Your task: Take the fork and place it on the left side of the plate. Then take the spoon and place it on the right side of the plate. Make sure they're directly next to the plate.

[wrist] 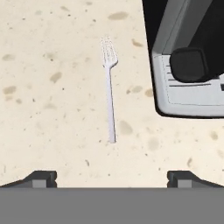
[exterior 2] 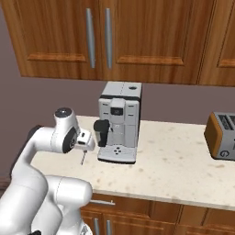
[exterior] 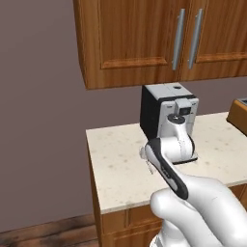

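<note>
A thin, pale silver fork [wrist: 110, 94] lies flat on the speckled counter [wrist: 48, 109], with its tines pointing away from the hand. My gripper [wrist: 112, 177] hangs above it, open, its two dark fingertips [wrist: 41, 177] far apart on either side of the handle's end and nothing between them. From the right base view a sliver of the fork [exterior 2: 82, 159] shows just under the hand, left of the coffee machine. The spoon and the plate are out of view.
A black and silver coffee machine [exterior 2: 118, 121] stands close to the right of the fork, its drip tray [wrist: 192, 94] near the hand. A toaster [exterior 2: 222, 136] sits at the counter's far right. Wooden cabinets [exterior: 144, 38] hang overhead. The counter ends at its left edge [exterior: 91, 159].
</note>
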